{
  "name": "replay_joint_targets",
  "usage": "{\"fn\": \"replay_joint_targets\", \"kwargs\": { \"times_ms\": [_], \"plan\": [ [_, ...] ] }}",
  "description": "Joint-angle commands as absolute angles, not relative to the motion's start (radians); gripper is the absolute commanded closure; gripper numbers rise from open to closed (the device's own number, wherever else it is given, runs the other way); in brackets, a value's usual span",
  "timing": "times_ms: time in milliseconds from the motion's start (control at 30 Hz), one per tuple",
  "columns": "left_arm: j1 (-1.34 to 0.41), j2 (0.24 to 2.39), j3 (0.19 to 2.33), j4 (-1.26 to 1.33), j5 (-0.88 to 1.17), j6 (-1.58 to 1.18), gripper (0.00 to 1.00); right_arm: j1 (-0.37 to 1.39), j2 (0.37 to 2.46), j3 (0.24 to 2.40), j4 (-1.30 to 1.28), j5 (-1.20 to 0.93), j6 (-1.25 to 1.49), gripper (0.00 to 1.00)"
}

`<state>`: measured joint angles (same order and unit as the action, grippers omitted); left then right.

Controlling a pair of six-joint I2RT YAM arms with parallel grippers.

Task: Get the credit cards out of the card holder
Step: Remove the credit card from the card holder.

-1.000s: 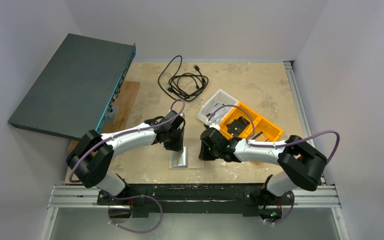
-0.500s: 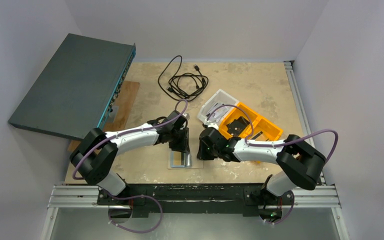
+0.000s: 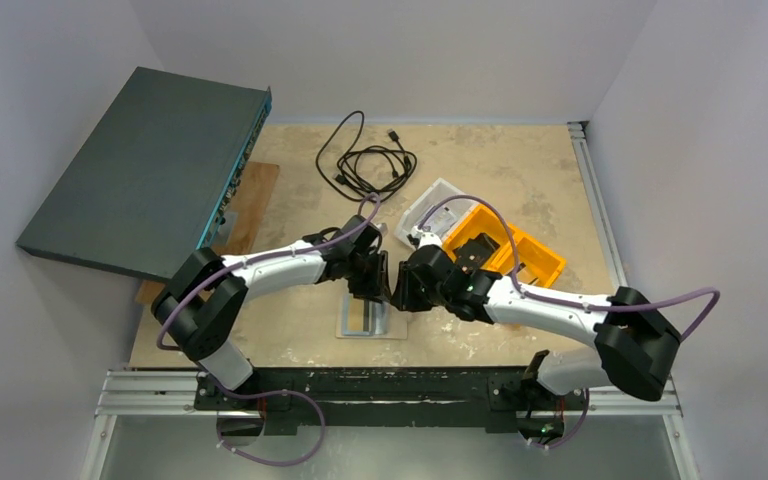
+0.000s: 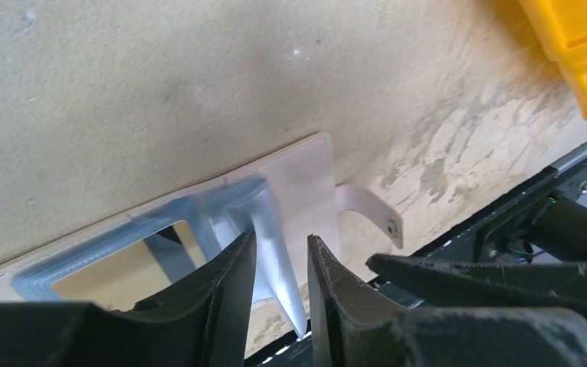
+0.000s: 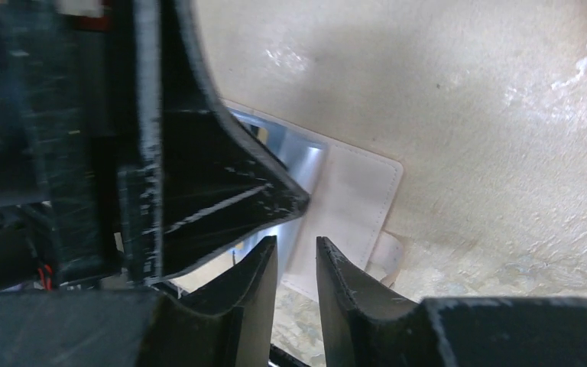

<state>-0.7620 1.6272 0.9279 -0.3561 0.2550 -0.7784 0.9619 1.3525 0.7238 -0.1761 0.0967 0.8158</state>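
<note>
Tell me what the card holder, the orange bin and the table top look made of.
The card holder: cream leather or faux leather, matte, stitched along its edge; its blue-grey inside looks like glossy plastic. The orange bin: smooth moulded hard plastic with a slight sheen. The table top: matte beige board, worn and blotchy; possibly a wood composite.
</note>
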Motion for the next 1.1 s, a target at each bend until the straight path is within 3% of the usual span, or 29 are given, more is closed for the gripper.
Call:
{"fn": "replay_joint_targets", "kwargs": {
  "times_ms": [0,267,667,867,1067],
  "plan": [
    [-0.769,1.649,0.983,-0.317,0.319,-0.817,0.69,0.968,1.298,0.756,-0.183,0.112,0.767,0.73],
    [-0.769,1.704,1.007,-0.309,0.372,-0.828,0.69,1.003,1.275,0.723,-0.102,0.058,0.741,0.74],
    [-0.769,1.703,1.032,-0.313,0.396,-0.812,0.67,1.064,1.378,0.651,0.026,0.052,0.797,0.9],
    [-0.769,1.653,1.048,-0.352,0.379,-0.793,0.61,1.058,1.429,0.584,0.063,0.071,0.893,0.93],
    [-0.745,1.53,1.023,-0.466,0.267,-0.741,0.49,1.043,1.424,0.554,0.079,0.076,0.934,0.92]
  ]
}}
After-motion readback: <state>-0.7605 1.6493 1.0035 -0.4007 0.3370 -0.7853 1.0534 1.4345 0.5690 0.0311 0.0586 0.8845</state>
